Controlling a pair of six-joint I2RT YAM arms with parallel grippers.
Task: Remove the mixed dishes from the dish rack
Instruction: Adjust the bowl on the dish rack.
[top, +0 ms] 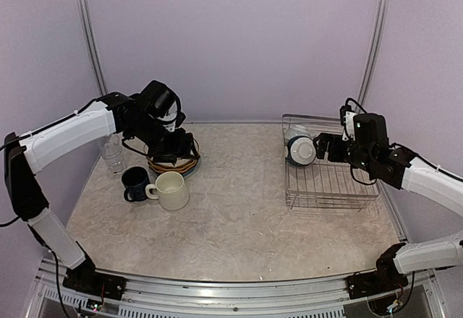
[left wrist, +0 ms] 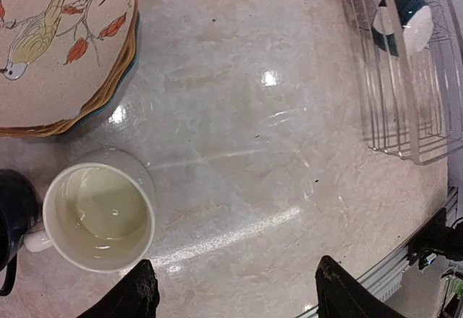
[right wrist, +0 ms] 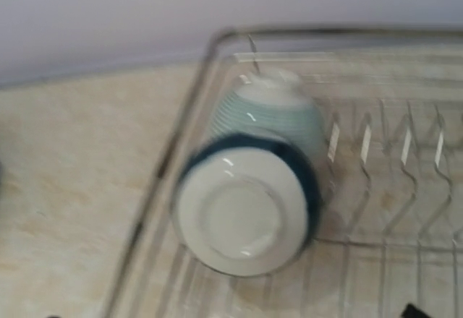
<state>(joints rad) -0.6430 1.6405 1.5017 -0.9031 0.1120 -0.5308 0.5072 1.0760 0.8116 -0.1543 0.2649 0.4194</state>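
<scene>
The silver wire dish rack stands at the right and holds a teal bowl lying on its side in the far-left corner, its pale foot toward my right wrist camera. My right gripper hangs open just right of the bowl, nothing between its fingers. On the left lie stacked patterned plates, the top one cream with a bird. In front of them stand a cream mug and a dark blue mug, with a clear glass tumbler behind. My left gripper is open above the plates, empty.
The rack's upright dividers rise to the right of the bowl. The rack's near corner shows at the right of the left wrist view. Purple walls close in the back and sides. A metal rail runs along the near table edge.
</scene>
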